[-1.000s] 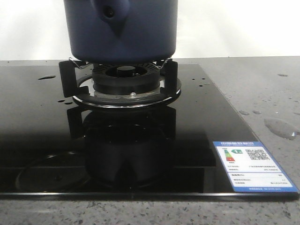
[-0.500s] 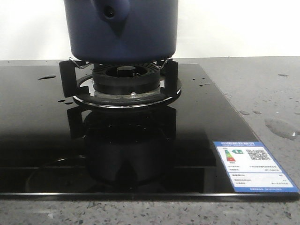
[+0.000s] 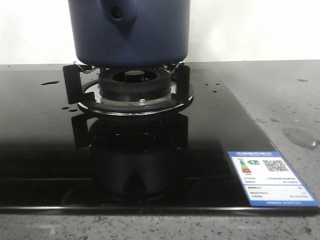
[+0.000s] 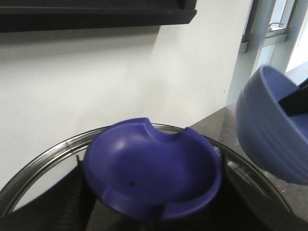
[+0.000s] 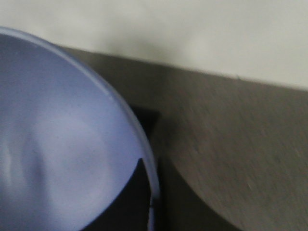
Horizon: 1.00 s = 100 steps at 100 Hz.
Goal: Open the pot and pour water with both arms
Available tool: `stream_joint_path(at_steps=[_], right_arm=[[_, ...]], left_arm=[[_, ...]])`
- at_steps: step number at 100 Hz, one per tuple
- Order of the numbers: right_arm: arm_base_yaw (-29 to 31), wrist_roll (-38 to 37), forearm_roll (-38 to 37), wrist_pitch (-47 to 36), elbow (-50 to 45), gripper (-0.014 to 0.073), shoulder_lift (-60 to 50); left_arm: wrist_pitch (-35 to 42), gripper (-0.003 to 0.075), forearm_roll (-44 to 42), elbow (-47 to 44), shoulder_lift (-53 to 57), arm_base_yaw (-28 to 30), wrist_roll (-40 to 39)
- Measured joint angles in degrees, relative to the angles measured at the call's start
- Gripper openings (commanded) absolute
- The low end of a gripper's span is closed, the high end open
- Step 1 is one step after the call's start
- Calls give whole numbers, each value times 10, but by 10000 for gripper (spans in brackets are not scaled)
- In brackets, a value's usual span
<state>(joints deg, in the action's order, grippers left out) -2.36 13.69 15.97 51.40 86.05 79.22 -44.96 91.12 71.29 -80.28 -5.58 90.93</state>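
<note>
A navy-blue pot (image 3: 129,31) sits upright on the black pan supports of a gas burner (image 3: 134,85), filling the top middle of the front view. Its pointed handle bracket, pierced by a round hole, faces the camera. The top of the pot is cut off by the frame, so its rim cannot be seen there. The burner is set in a glossy black glass cooktop (image 3: 45,145), which mirrors the pot and burner below them. A blue and white energy label (image 3: 270,177) is stuck on the near right corner of the glass.

Water (image 3: 299,136) shows as a small puddle on the grey speckled tabletop (image 3: 285,95) to the right of the cooktop, with smaller drops near it and a few more on the glass.

Neither arm appears in the front view. In the left wrist view, a glass lid (image 4: 53,163) with a metal rim and a dark blue cupped knob lies close under the camera; the left hand's fingers are hidden, so I cannot tell whether it grips. A lighter blue ribbed bowl (image 4: 272,132) hangs tilted beside the lid. In the right wrist view, the bowl's pale blue inside fills the near side, blurred; a dark shape at its rim may be a finger, but the right hand's state cannot be told.
</note>
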Motion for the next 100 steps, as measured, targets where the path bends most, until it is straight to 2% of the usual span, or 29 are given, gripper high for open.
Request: stream_joint_path(at_steps=[13, 34, 62, 100], right_arm=[[76, -48, -51, 113, -19, -54, 13], [143, -57, -64, 117, -117, -54, 22], [150, -59, -65, 63, -193, -54, 23], [150, -61, -67, 47, -197, -54, 25]], left_arm=[[0, 390, 11, 0, 0, -23, 13], [7, 390, 16, 0, 0, -47, 18], [12, 390, 19, 0, 0, -49, 19], [13, 390, 19, 0, 0, -49, 21]])
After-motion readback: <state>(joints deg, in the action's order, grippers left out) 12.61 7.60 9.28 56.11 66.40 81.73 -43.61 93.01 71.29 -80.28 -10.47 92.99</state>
